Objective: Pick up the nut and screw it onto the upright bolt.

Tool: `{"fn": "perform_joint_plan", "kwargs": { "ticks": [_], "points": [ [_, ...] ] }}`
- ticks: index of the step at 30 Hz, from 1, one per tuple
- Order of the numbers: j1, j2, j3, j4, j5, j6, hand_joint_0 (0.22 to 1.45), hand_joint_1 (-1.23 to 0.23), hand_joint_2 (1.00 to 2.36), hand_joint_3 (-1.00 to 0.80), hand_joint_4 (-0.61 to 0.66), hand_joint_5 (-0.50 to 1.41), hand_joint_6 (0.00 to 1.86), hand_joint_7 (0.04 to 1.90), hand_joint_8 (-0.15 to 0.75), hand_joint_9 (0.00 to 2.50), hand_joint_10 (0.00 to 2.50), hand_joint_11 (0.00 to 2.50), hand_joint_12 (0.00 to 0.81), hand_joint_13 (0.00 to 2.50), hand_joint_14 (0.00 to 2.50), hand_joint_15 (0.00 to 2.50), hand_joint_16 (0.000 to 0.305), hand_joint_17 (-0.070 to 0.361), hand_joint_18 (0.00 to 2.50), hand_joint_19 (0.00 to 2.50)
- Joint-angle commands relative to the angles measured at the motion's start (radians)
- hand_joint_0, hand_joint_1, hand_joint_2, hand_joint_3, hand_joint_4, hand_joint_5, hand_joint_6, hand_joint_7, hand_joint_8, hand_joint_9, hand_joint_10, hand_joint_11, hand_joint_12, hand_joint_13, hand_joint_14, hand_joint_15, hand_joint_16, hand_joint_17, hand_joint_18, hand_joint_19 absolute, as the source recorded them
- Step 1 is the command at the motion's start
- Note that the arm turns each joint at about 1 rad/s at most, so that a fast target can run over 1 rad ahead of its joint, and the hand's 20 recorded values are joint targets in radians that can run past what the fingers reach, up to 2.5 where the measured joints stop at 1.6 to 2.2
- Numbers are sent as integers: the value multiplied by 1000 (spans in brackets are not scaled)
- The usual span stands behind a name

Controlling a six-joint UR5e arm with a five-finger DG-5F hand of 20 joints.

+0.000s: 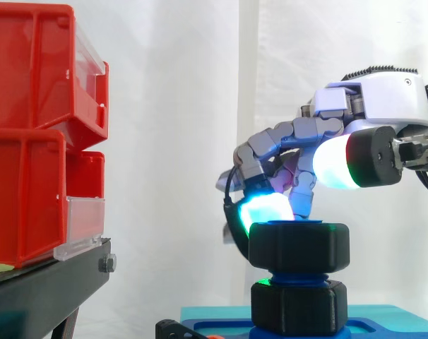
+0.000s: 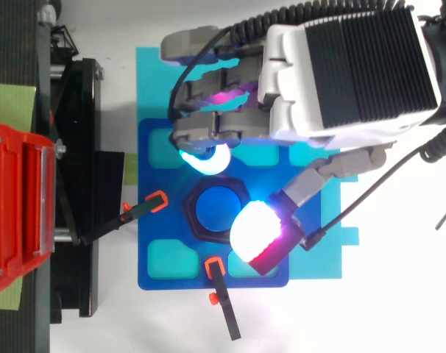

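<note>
The fingers (image 1: 267,208) are curled down over the nut (image 1: 299,247), with one glowing pad touching its top rim on the far side. The thumb (image 1: 334,162) hangs above the near side, apart from it, so nothing is clamped. The nut is already on the upright bolt (image 2: 219,209), near the top. A short band of blue thread shows beneath it, above a second black nut (image 1: 299,307) at the foot. The step in hand looks like running the nut down. To do that well, the thumb should drop to the nut's side wall opposite the touching pad, pinching across the flats rather than pressing on top. Each turn should stay level so the thread does not bind. The blue base plate (image 2: 157,272) is held by orange-tipped clamps (image 2: 157,200), and the red bins (image 1: 30,141) stand well apart.
</note>
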Motion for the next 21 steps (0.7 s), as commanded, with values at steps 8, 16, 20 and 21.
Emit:
{"fn": "perform_joint_plan", "kwargs": {
  "ticks": [8,16,20,21],
  "points": [
    [-42,1,0,9,-9,-6,521,-379,1000,-500,68,102,542,1393,164,1577,0,0,174,1042,0,0,11,24,736,55],
    [-64,1,17,23,-57,-6,502,-339,1000,-500,186,5,505,1179,229,1246,0,0,252,733,0,0,22,50,336,0],
    [-67,1,52,25,-69,-6,493,-336,1000,-500,248,-48,504,964,233,1108,0,0,263,634,0,0,25,56,221,0],
    [-68,0,58,26,-72,-8,489,-335,1000,-500,252,-61,504,883,229,1088,0,0,266,604,0,0,25,57,192,0]
  ]
}}
